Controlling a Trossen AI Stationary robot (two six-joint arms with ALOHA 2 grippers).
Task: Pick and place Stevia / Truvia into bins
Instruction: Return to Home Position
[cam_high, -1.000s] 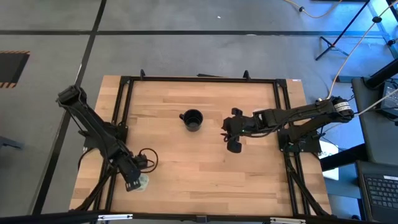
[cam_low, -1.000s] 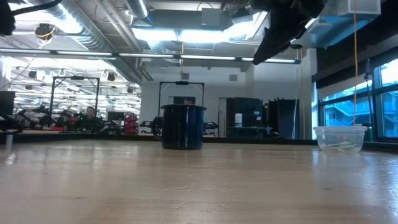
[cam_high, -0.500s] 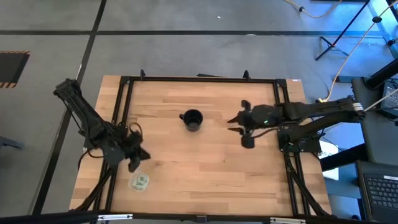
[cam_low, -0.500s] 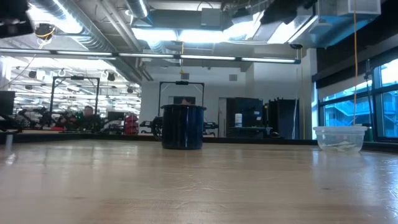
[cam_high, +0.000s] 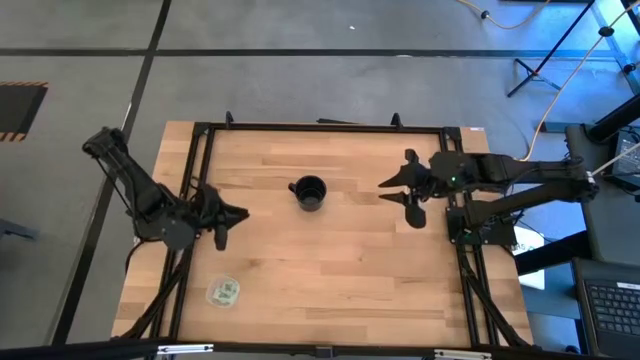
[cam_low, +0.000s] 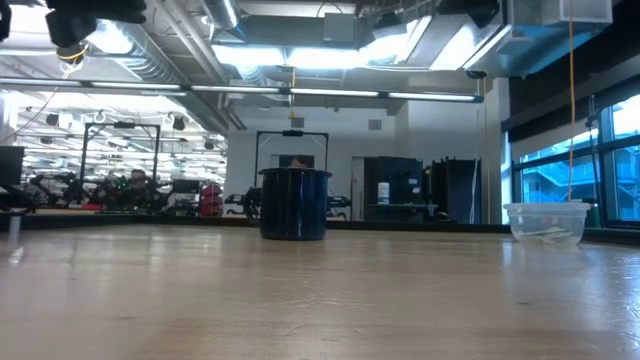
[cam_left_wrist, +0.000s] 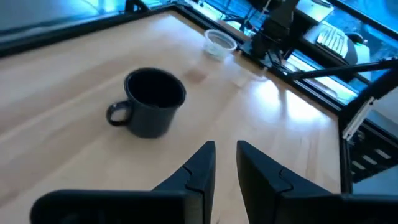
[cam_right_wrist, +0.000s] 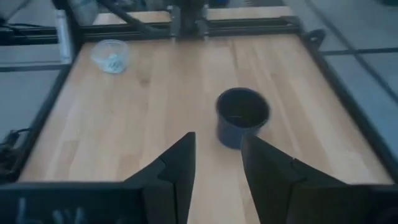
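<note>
A clear round bin (cam_high: 223, 291) stands near the table's near left corner with pale green and white packets (cam_high: 226, 290) inside; it also shows in the right wrist view (cam_right_wrist: 112, 55). A second clear bin (cam_left_wrist: 219, 43) stands by the table's right edge and shows in the low view (cam_low: 545, 222); the right arm hides it in the high view. No loose packet shows on the table. My left gripper (cam_high: 226, 220) hangs above the table's left side, open by a narrow gap (cam_left_wrist: 225, 163) and empty. My right gripper (cam_high: 400, 192) hangs above the right side, open (cam_right_wrist: 217, 155) and empty.
A black cup (cam_high: 309, 192) stands upright at the table's middle, between the two grippers, handle toward the left. A black frame (cam_high: 320, 127) runs around the wooden tabletop. Bare wood lies on the table's near half.
My left gripper has risen from over the near left bin, gone toward the far edge and turned toward the table's right; the bin with its packets now shows uncovered. My right gripper has gone up and back toward the table's right and far edges.
</note>
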